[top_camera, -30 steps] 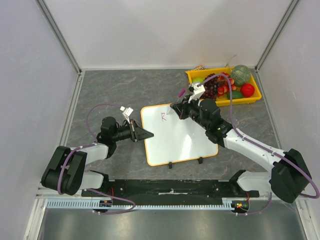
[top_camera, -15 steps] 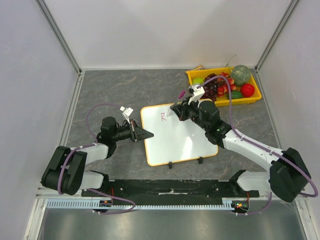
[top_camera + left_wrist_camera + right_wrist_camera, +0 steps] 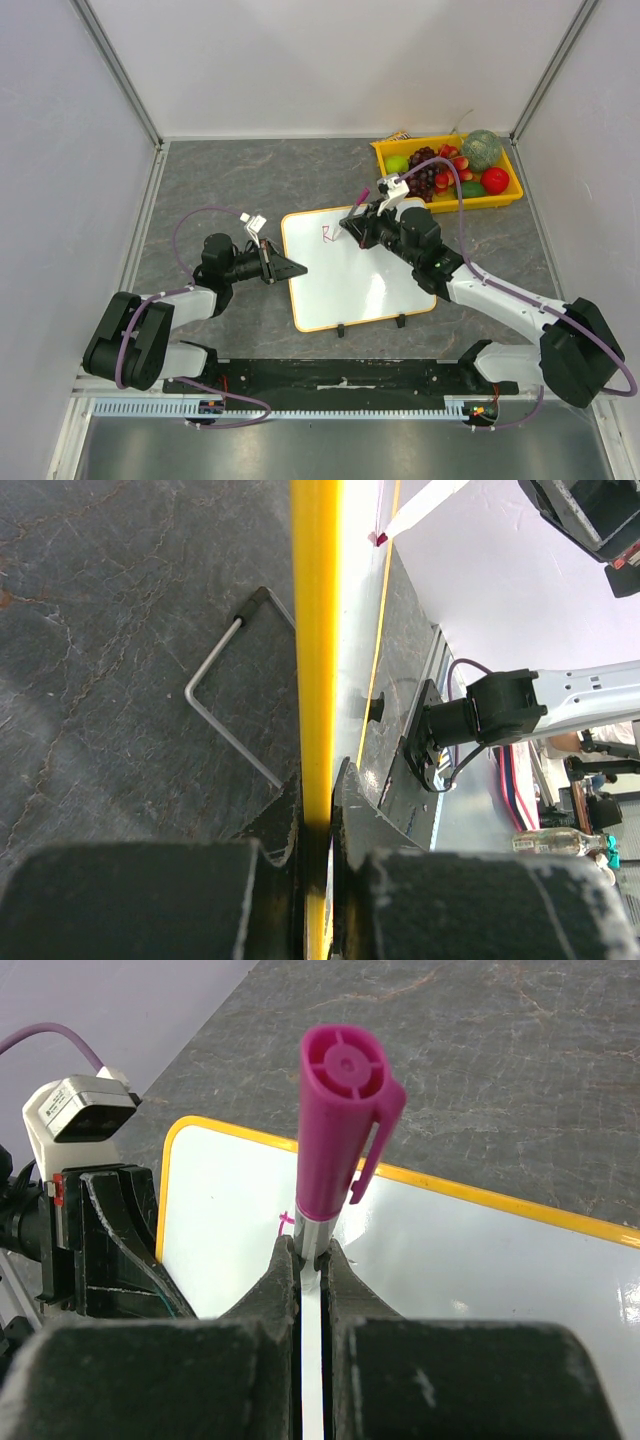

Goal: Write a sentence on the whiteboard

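Pinching the whiteboard (image 3: 365, 275) at its left edge in my left end effector (image 3: 292, 268), I grip the marker (image 3: 358, 205) in my right end effector (image 3: 362, 228) at the far-left writing (image 3: 326, 233), blank board rightward.

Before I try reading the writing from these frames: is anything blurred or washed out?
Top view: evenly lit, sharp, and the writing is small but readable. Left wrist: the near fingers are dark and soft. Right wrist: the marker is sharp; glare marks the whiteboard at the right edge.
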Robot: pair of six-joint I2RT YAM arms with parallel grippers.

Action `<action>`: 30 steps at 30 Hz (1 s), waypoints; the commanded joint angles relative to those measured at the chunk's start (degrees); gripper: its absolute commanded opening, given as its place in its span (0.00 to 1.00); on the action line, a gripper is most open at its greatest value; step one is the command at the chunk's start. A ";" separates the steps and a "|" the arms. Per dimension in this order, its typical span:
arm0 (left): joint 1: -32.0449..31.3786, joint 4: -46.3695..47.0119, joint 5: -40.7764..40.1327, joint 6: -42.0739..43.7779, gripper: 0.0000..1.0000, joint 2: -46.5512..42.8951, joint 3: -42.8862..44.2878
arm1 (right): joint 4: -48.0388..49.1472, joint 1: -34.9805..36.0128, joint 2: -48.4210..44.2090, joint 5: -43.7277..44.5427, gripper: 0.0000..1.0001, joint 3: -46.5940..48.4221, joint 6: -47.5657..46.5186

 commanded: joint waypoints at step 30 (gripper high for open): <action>0.11 -7.04 -9.71 10.13 0.02 1.93 -0.60 | 3.16 -1.50 1.24 5.40 0.00 5.33 0.47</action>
